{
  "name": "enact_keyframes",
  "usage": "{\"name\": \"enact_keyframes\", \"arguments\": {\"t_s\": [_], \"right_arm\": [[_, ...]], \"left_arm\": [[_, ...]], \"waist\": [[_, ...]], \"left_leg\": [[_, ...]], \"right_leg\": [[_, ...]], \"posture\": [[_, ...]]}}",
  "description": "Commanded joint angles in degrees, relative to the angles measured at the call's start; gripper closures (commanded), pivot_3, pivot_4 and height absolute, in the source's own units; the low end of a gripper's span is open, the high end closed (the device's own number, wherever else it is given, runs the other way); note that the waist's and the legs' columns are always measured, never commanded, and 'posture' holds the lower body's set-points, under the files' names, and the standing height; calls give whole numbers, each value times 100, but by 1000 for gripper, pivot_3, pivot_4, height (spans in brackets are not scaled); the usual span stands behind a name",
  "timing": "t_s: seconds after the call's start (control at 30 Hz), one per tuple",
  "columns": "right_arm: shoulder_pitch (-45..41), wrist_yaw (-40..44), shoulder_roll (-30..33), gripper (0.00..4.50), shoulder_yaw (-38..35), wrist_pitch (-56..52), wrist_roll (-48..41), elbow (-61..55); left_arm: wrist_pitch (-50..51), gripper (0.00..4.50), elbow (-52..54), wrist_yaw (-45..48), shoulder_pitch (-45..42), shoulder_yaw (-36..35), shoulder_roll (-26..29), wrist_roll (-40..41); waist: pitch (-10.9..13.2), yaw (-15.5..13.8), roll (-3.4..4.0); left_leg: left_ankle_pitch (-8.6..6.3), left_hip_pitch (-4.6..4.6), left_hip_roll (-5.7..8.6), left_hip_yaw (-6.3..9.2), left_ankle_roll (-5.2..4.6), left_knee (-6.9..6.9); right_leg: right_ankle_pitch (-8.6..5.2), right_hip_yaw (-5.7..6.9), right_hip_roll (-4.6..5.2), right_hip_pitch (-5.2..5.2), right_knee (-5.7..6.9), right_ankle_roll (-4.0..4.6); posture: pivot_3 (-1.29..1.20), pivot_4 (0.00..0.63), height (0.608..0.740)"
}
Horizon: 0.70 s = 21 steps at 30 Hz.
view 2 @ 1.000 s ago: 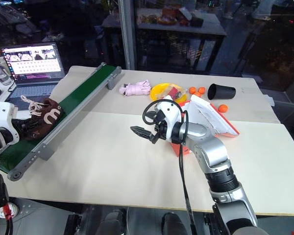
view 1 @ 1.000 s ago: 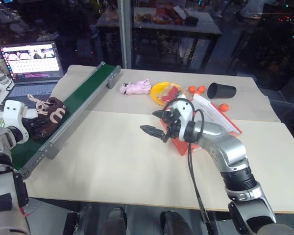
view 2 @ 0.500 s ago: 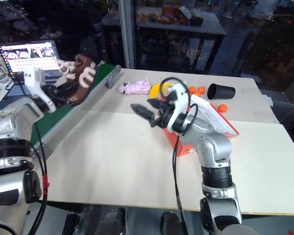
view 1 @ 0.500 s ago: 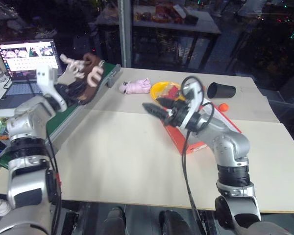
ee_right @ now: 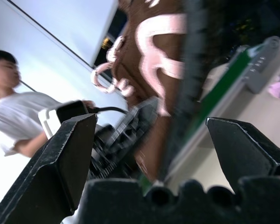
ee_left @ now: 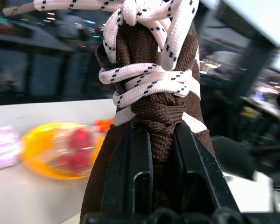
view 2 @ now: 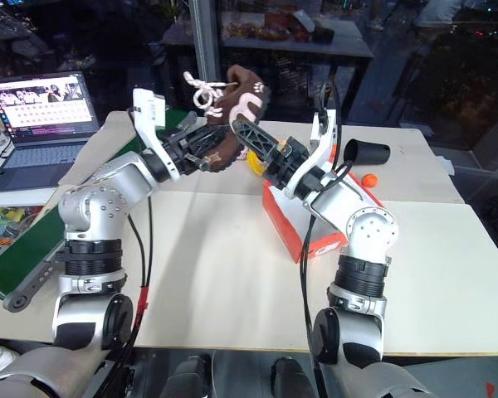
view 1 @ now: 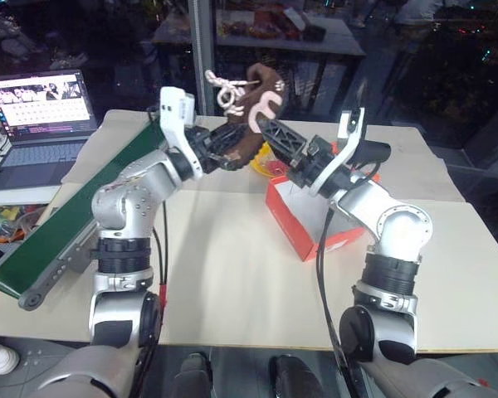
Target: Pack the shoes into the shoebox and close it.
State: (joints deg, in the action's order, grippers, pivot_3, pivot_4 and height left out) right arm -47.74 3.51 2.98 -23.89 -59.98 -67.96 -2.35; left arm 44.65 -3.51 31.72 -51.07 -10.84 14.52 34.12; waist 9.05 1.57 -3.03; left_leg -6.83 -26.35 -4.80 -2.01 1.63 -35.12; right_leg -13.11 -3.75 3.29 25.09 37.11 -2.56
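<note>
Fingers of the left gripper (ee_left: pixel 161 154) were clenched on a dark brown shoe (view 1: pixel 253 108), holding it high in the air above the counter (view 1: pixel 224 274), with its white laces (view 1: pixel 222 89) hanging loose at the top. Fingers (ee_right: pixel 60 158) of the right gripper (view 1: pixel 270 133) stood wide apart and empty, just beside the shoe. Below them, the red-orange shoebox (view 1: pixel 303 220) lay open on the counter, near a yellow plate (ee_left: pixel 56 149). A green conveyor (view 1: pixel 58 240) lay along the left side.
</note>
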Motion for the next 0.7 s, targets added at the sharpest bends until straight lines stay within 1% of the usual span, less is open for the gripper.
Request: {"name": "enact_keyframes", "arguments": {"t_s": [0.03,0.13,0.2,0.23,0.27,0.3,0.5,0.57,0.6,0.67,0.7], "right_arm": [[-124,-240,52,0,-76,135,-386,-175],[-128,-379,99,0,-39,202,-350,-160],[-137,-419,123,514,-12,250,-315,-141],[-140,-424,131,667,0,278,-301,-134],[-142,-425,137,954,12,306,-290,-130],[-147,-423,147,1362,30,347,-251,-123],[-191,-396,159,3424,67,568,-113,-22],[-218,-342,191,4055,110,644,-35,36],[-232,-300,209,4243,147,692,30,74],[-266,-253,232,4267,199,781,129,155],[-288,-242,237,4268,211,827,168,196]], "left_arm": [[-84,4439,221,7,-6,274,-154,29],[-76,4439,264,-41,-40,334,-280,71],[-61,4439,268,-83,-68,315,-311,98],[-52,4439,273,-95,-74,313,-319,103],[-49,4439,279,-103,-77,314,-322,100],[-32,4439,277,-126,-82,296,-334,115],[-24,4439,270,-183,-129,257,-337,143],[-16,4439,277,-193,-147,243,-345,168],[-13,4439,282,-176,-140,242,-339,182],[-10,3464,261,-160,-139,209,-344,224],[17,3179,232,-172,-147,143,-360,285]], "waist": [[0,6,0],[1,10,1],[1,11,1],[1,12,2],[1,16,2],[1,23,3],[3,57,5],[4,61,6],[4,62,7],[4,64,7],[5,64,8]], "left_leg": [[0,0,0,0,-1,-1],[1,0,2,0,-1,-1],[1,-1,2,1,-1,-1],[1,-1,2,1,-1,-1],[1,-1,2,1,-1,-1],[1,-1,2,1,-1,-1],[1,-1,2,2,-2,0],[1,-1,2,3,-2,0],[1,-1,2,2,-2,0],[1,-1,2,3,-2,0],[1,-1,2,3,-2,-1]], "right_leg": [[0,0,0,0,0,0],[0,0,1,-1,-1,0],[0,-1,1,-1,-3,0],[0,0,0,-1,-3,0],[0,0,1,-1,-3,0],[0,0,0,-1,-3,0],[0,-1,0,-1,-4,-1],[0,0,0,-1,-4,-1],[0,0,0,-1,-4,-1],[0,0,0,-1,-4,-1],[0,0,0,-1,-4,-1]], "posture": [[0,150,736],[0,150,736],[0,150,736],[0,150,736],[0,150,736],[0,150,736],[0,150,736],[0,150,736],[0,150,736],[0,150,736],[0,150,736]]}}
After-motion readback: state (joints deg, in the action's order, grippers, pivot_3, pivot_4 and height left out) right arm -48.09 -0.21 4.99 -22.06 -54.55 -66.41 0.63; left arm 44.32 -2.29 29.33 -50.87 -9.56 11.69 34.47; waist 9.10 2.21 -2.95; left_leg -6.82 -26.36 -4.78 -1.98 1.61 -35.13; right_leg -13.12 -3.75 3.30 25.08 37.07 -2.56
